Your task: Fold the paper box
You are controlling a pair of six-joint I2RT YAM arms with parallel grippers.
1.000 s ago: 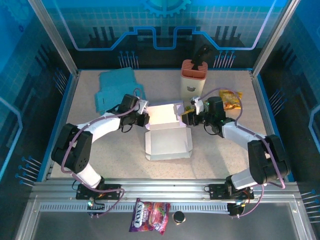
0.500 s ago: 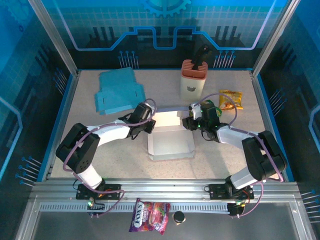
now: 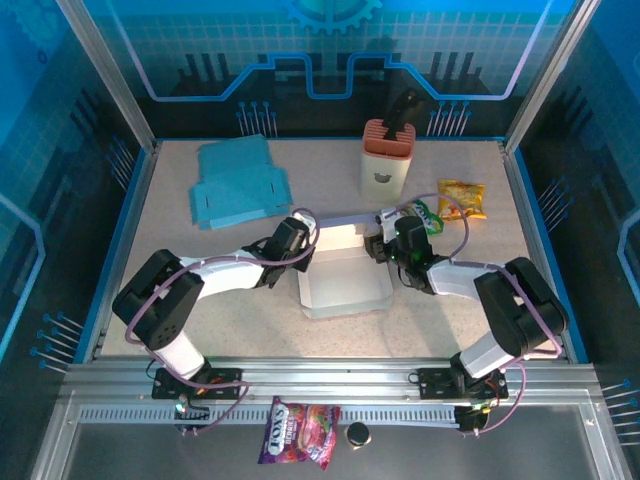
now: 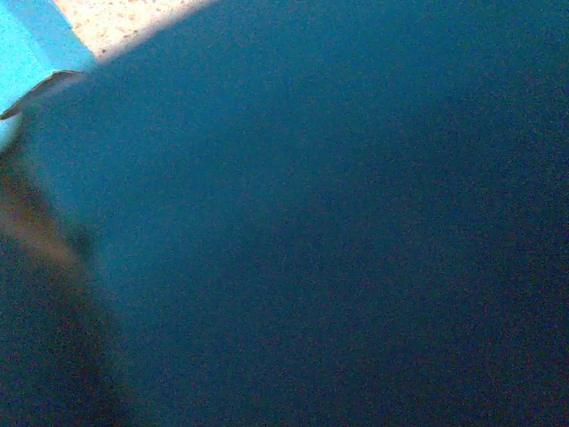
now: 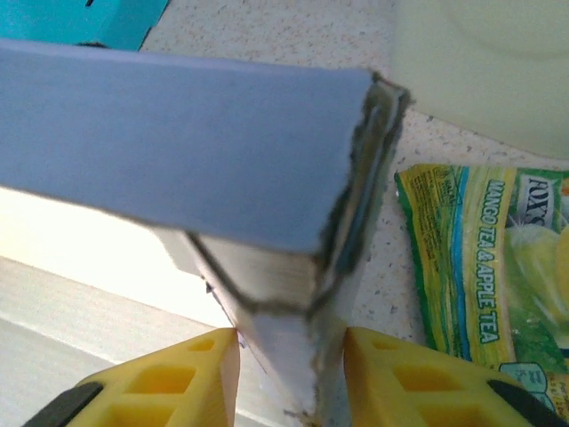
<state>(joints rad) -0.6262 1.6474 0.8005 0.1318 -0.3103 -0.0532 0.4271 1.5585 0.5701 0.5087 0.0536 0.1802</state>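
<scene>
TOP EXTERNAL
- paper box point(image 3: 345, 285): white, open tray, ctr of tabletop point(image 3: 240, 310), rear wall up.
- left pincer point(image 3: 302, 245): at box's rear-left corner; fingers together; can't tell if anything is gripped.
- right pincer point(image 3: 381, 248): at box's rear-right corner.
- flat blue cardboard point(image 3: 238, 180): rear left, well apart from box.
- knife block point(image 3: 387, 158): orange top, black handle; upright, rear ctr-right.
- yellow snack pkt point(image 3: 462, 197) and green tea-candy pkt point(image 3: 426, 212): right of block.
- pink candy bag point(image 3: 300, 430): on front rail.

LEFT WRIST
- dark blue blur close to lens; bit of tabletop point(image 4: 116, 22) top left.

RIGHT WRIST
- right pincer point(image 5: 289, 360): yellow fingers point(image 5: 169, 378) still open around paper box point(image 5: 178, 133) corner wall, one each side.
- green tea-candy pkt point(image 5: 480, 258): just right of box, flat.
- knife block point(image 5: 480, 62): pale base, top right.
</scene>
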